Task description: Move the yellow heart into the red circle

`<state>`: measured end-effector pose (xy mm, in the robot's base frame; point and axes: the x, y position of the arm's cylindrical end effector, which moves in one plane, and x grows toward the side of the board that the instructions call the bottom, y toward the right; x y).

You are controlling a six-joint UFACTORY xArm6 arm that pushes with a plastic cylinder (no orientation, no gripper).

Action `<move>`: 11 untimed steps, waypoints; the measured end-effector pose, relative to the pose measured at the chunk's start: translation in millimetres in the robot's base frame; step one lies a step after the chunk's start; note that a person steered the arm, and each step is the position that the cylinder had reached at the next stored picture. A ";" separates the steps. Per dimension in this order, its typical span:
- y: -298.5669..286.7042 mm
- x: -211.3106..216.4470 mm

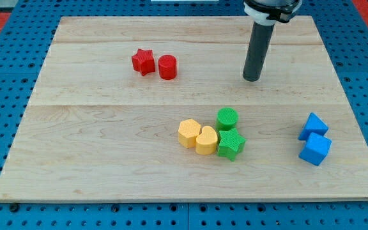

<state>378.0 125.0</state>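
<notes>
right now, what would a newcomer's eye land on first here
Probably the dark rod coming down from the view's top, my tip resting on bare board, apart from every block. Next, the tight cluster at centre: yellow heart between a yellow hexagon and a green star, green circle just behind. The red circle sits upper left beside a red star.

Yellow heart [206,140] beside green star [230,144]

tip [252,78] stood toward board [94,147] top, right of centre, apart from all blocks | red star [143,61] stood just left of red circle [167,66], upper left | yellow hexagon [188,133], yellow heart [206,140], green star [230,144] in a touching row below centre, green circle [227,118] behind the star | two blue blocks [314,137] touching at right
</notes>
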 end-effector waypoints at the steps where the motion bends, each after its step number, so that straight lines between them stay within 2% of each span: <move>1: -3.2 -2.0; 3: -15.3 -1.5; 5: 28.5 126.3; 6: 11.7 207.2; 7: -100.0 218.3; 8: -54.6 179.1; 9: -33.0 174.9; 10: -111.5 174.6; 11: -108.8 122.3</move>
<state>500.3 16.2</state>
